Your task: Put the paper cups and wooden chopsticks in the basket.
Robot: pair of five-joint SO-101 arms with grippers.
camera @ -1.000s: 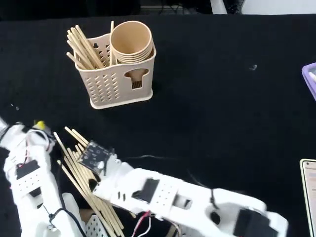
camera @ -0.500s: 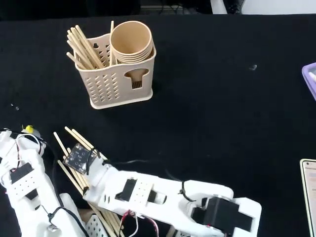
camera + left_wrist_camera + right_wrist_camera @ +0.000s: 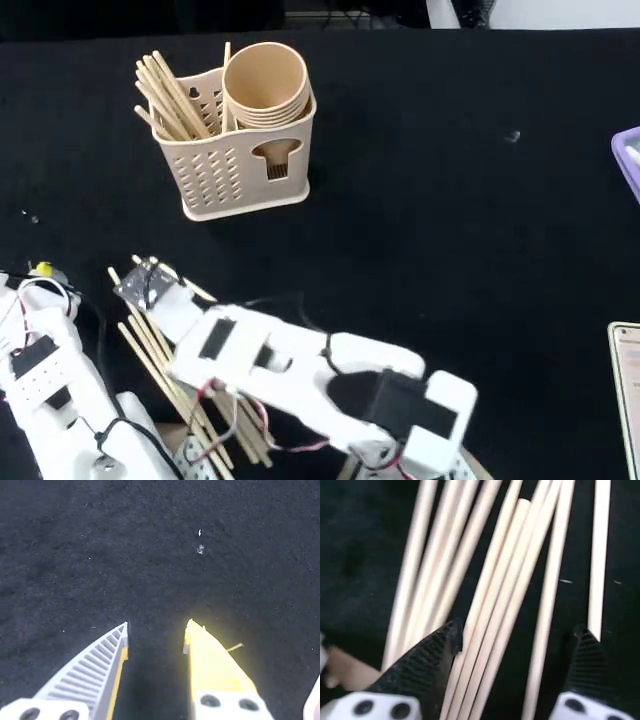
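At the near left of the table, loose wooden chopsticks lie fanned on the black cloth.
The right gripper is down among them with its jaws wide, spanning several sticks. Farther back, the basket holds stacked paper cups and more chopsticks. The left gripper hangs over bare cloth, jaws apart.

Looks down on a black, felt-like desk, dull under even light. Carries a small pale speck toward the far right, a purple corner at the right edge, a flat pale card lower along that edge. Beyond the far rim, dark clutter and a white patch.
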